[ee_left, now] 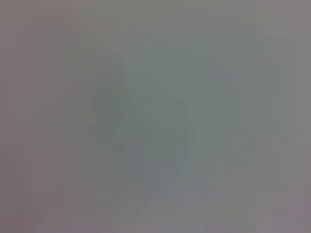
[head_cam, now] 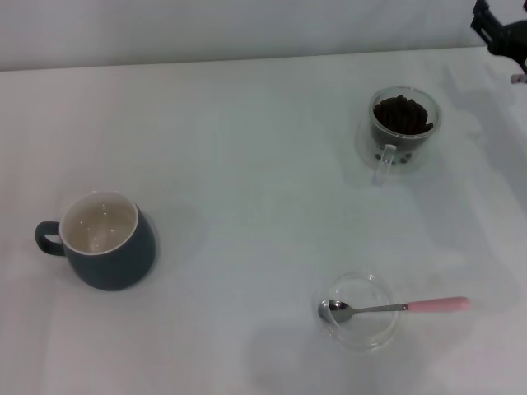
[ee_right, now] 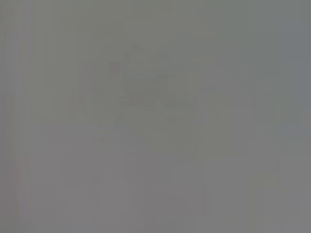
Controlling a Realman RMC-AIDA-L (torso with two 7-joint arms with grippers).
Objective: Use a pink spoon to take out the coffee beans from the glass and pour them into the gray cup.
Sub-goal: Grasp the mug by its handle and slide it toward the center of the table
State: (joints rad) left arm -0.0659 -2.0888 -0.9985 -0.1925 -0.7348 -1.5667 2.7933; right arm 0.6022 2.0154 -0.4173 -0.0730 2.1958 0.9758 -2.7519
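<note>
In the head view the pink spoon (head_cam: 399,307) lies with its metal bowl inside a shallow clear dish (head_cam: 358,311) at the front right, pink handle sticking out to the right. The glass (head_cam: 402,125) with a heap of coffee beans (head_cam: 402,113) stands at the back right, handle toward me. The gray cup (head_cam: 105,239) stands at the left, cream inside empty, handle to the left. My right gripper (head_cam: 502,37) shows only as a dark part at the top right corner, well away from the glass. My left gripper is out of view. Both wrist views show only blank grey.
Everything stands on a white table (head_cam: 247,164) whose far edge runs along the top of the head view.
</note>
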